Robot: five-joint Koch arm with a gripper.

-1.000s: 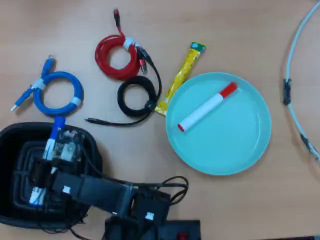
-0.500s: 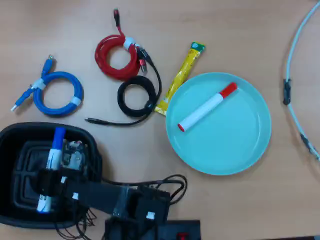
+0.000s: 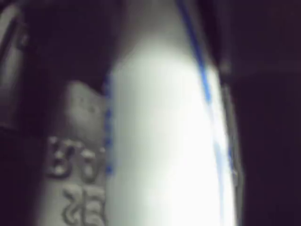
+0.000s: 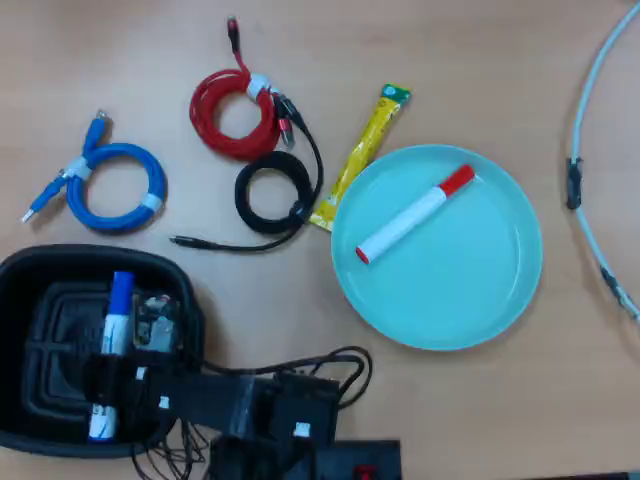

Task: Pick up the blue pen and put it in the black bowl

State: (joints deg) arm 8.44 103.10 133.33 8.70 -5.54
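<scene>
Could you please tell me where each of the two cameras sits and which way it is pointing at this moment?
Wrist view: rides on the arm, pressed close against the blue pen, which fills the blurred frame; dark shapes at both sides may be tool parts, too blurred to tell.
Overhead view: fixed above the table, looking straight down; it shows the arm reaching from the bottom edge, the tool over the black bowl, and the teal plate with a red-capped marker.
Shared: both show the blue pen.
</scene>
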